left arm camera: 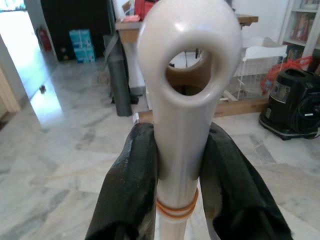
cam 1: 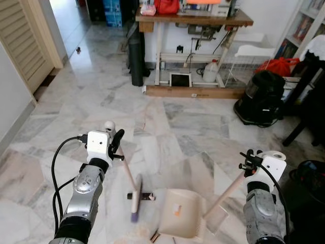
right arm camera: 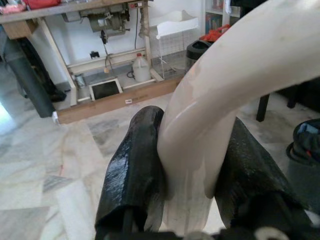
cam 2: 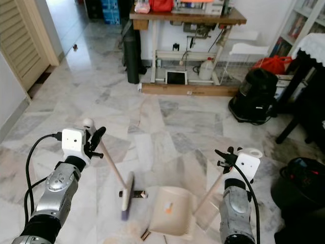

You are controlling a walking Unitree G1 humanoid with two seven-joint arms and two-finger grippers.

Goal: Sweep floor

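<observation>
Now left claw (left arm camera: 182, 180) clamping broom (cam 1: 133, 195), right claw (right arm camera: 192, 175) clamping dustpan (cam 1: 184, 213)

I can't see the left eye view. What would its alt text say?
The left gripper grips a broom handle and the right gripper a dustpan handle, both with jaws shut; the brush head meets the marble floor beside the cream dustpan. Beyond stands a cluttered wooden table.

The right gripper (right arm camera: 192, 172) has its two black fingers (right arm camera: 135, 175) clamped on either side of a cream plastic handle (right arm camera: 220, 100), which curves away upward. Beyond it lies marble floor (right arm camera: 45, 160), a sewing-machine table (right arm camera: 75, 15) against the wall, a white jug (right arm camera: 141, 68) beneath it, and a white wire basket (right arm camera: 175, 37).
</observation>
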